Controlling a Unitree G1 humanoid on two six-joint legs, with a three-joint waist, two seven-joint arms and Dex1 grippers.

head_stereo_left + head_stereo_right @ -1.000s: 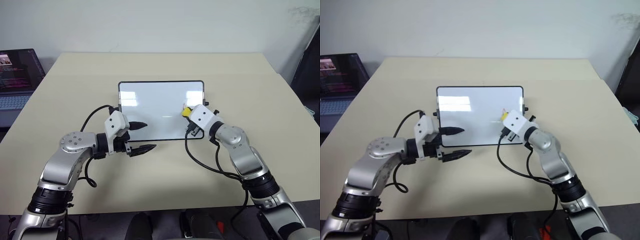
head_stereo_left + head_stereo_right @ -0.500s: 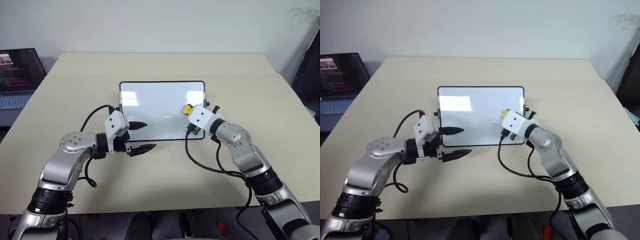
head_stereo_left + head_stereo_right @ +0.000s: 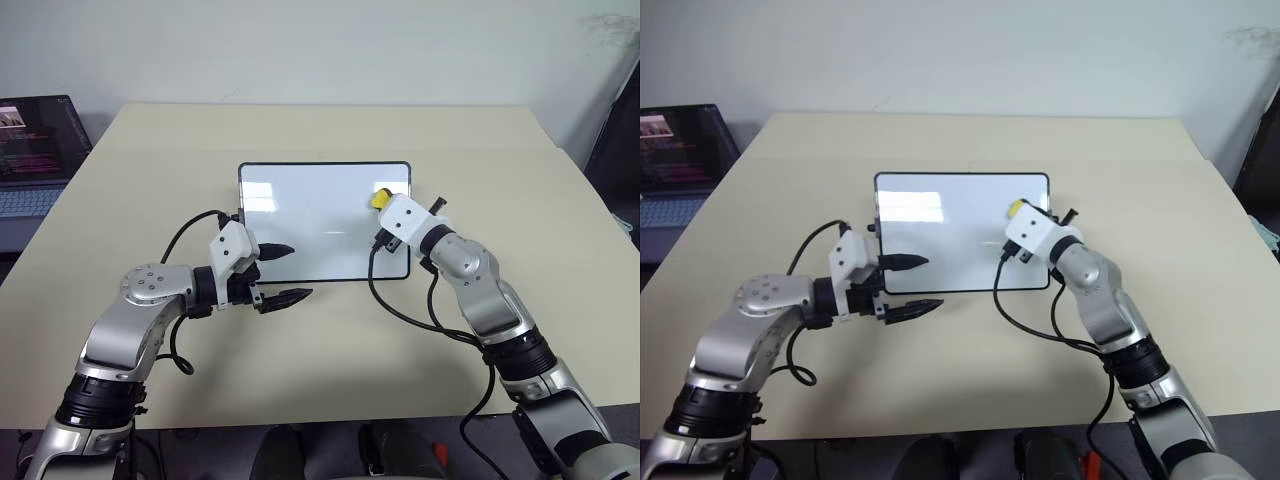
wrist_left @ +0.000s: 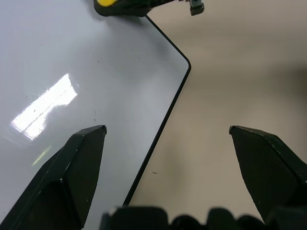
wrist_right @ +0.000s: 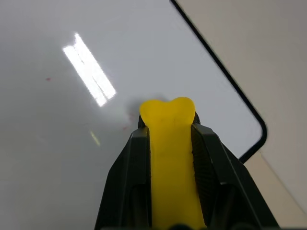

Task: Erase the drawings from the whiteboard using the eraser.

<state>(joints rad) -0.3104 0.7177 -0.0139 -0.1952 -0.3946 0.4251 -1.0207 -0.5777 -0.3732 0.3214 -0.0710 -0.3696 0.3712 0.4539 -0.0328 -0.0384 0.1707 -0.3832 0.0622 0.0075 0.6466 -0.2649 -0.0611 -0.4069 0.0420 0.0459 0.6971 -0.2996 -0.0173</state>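
Compared with a second ago, my left gripper [image 3: 285,272] has not shifted — it hovers with its two black fingers spread wide, holding nothing, at the near left corner of the whiteboard [image 3: 320,215]. One finger sits over the white surface, the other over the bare table [image 3: 300,370] just past the board's near edge. My right gripper [image 5: 169,143] has moved toward the far right corner of the board since then, carrying the eraser [image 3: 380,198] with it. Its fingers are clamped tight on that small yellow block, which presses against the glossy surface a little in from the board's right edge.

The drawings are hard to make out: from the head cameras the board looks plain white with two pale glare patches. In my right wrist view only faint reddish specks [image 5: 125,125] show on the board just beside the eraser's tip, and one more speck well off to the side. The eraser's yellow side shows between my fingers.

At the far left, off the table, an open laptop [image 3: 35,150] with a dark screen is cut off by the picture's edge. A black cable loops from each of my wrists down onto the tabletop.
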